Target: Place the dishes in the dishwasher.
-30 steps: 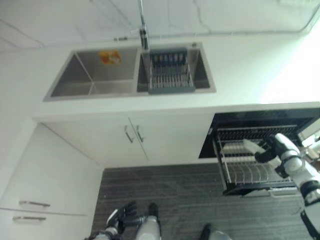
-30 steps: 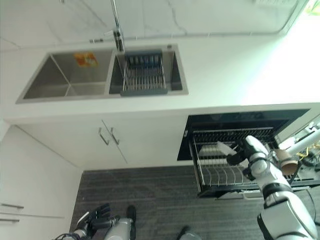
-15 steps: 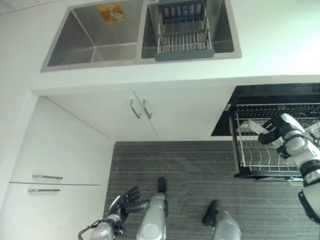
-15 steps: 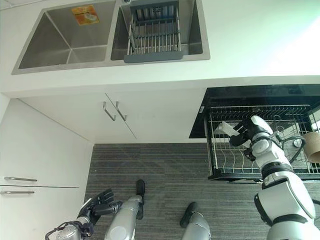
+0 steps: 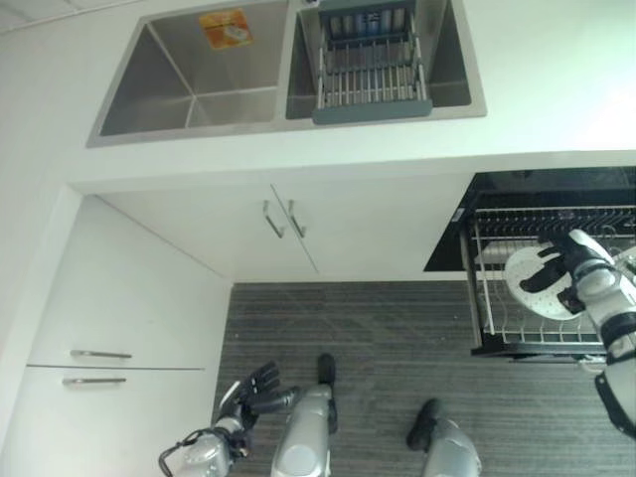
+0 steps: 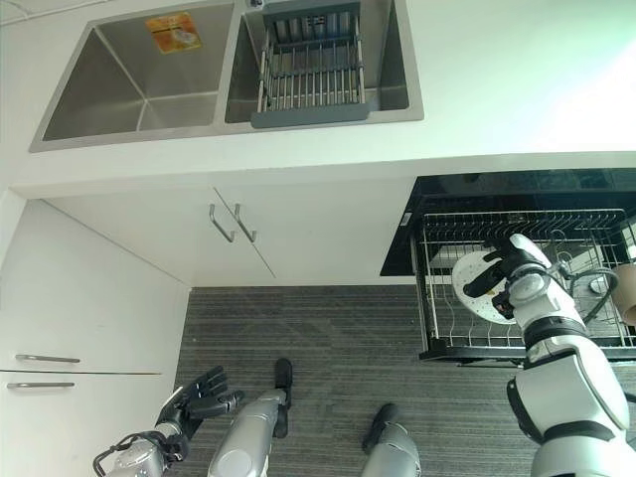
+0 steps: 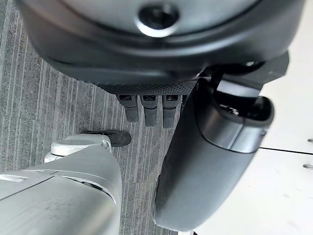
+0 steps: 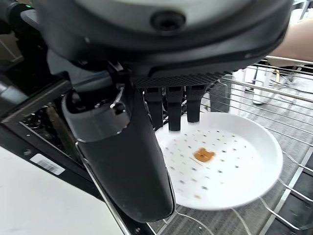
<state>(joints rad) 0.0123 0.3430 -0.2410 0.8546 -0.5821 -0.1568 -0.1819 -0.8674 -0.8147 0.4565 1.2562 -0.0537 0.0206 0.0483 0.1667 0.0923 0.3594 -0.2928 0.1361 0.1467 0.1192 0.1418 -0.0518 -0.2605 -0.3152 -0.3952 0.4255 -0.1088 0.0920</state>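
Note:
A white plate [image 6: 475,295] with small dots and a brown motif in its middle [image 8: 215,166] lies flat-side up on the pulled-out wire rack [image 5: 494,333] of the dishwasher at the right. My right hand [image 6: 509,270] is opening at the plate's rim, thumb [image 8: 127,152] on the near side and fingers [image 8: 175,110] on its face. The dishwasher's dark opening [image 5: 542,189] lies behind the rack. My left hand [image 5: 248,393] hangs low by my side over the floor, fingers [image 7: 149,110] relaxed and holding nothing.
A double steel sink [image 5: 189,89] is set in the white counter, with a wire drainer basket [image 5: 370,75] in its right basin. White cupboard doors [image 5: 278,219] stand below it, drawers [image 5: 99,355] at the left. A tan roll [image 6: 626,293] sits beside the rack.
The plate under my opening right hand has turned from edge-on to flat-side up on the rack. The camera tilted down a second ago. My left hand stays low.

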